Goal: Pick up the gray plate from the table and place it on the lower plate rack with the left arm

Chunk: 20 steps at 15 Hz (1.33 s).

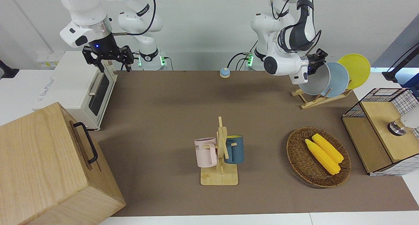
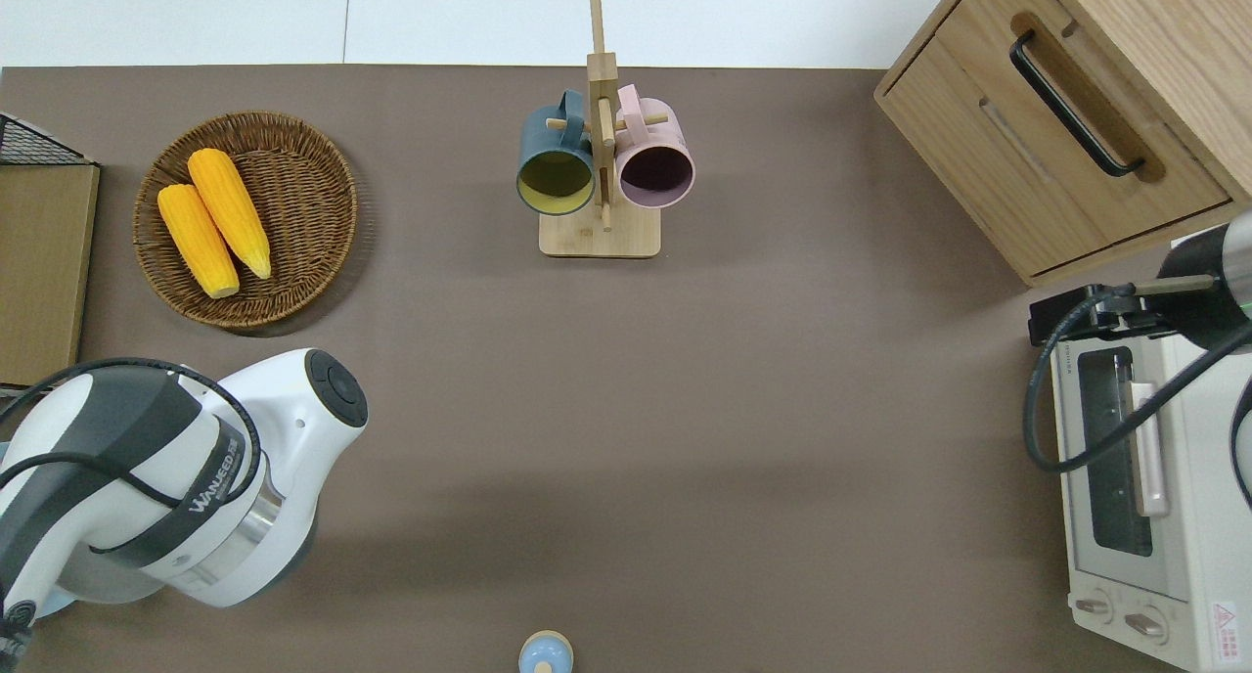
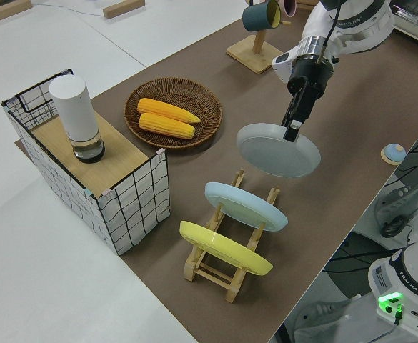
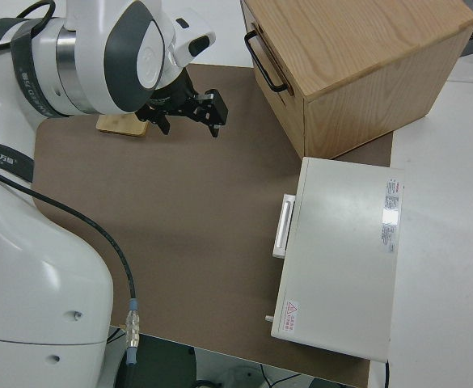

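Note:
My left gripper [image 3: 292,133] is shut on the rim of the gray plate [image 3: 279,150], which also shows in the front view [image 1: 313,85]. It holds the plate tilted over the free slots of the lower plate rack [image 3: 223,270], at the rack's end toward the right arm. The plate's lower edge is close to the rails [image 1: 309,100]; I cannot tell if it touches. The light blue plate [image 3: 244,206] and the yellow plate [image 3: 224,249] stand in the rack beside it. In the overhead view the arm hides the plate. My right gripper [image 1: 114,66] is parked and open.
A wicker basket [image 1: 296,156] with two corn cobs lies farther from the robots than the rack. A wire crate [image 1: 379,97] with a white cylinder stands at the left arm's end. The mug stand [image 1: 221,153], toaster oven [image 1: 78,87] and wooden cabinet [image 1: 49,166] stand elsewhere.

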{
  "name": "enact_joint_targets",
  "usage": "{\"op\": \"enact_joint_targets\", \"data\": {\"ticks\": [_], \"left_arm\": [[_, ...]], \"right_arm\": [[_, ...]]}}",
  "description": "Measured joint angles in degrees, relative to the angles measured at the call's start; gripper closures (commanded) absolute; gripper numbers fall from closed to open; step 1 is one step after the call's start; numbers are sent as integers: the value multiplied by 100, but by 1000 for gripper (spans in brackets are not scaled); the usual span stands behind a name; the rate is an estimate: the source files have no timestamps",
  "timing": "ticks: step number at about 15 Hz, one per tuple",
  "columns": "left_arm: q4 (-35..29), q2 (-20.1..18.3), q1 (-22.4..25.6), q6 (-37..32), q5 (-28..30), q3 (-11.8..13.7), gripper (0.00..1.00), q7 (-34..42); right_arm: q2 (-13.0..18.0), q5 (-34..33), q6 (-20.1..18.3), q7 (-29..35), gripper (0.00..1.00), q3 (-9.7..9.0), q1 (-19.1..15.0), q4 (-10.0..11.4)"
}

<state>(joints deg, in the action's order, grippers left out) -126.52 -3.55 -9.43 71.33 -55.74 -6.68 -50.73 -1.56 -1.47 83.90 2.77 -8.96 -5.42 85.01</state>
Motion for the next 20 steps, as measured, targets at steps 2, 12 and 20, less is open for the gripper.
{"op": "enact_joint_targets", "data": {"ticks": [2,12,20], "left_arm": [[-59,93,0,0,-22,1,1000,-203],[-247,690,2,5,-173,7,1000,-956],[-252,800,4,94,-175,23,503,-1002]], "right_arm": [[0,0,0,0,17,0,0,0],[0,0,0,0,17,0,0,0],[0,0,0,0,17,0,0,0]]}}
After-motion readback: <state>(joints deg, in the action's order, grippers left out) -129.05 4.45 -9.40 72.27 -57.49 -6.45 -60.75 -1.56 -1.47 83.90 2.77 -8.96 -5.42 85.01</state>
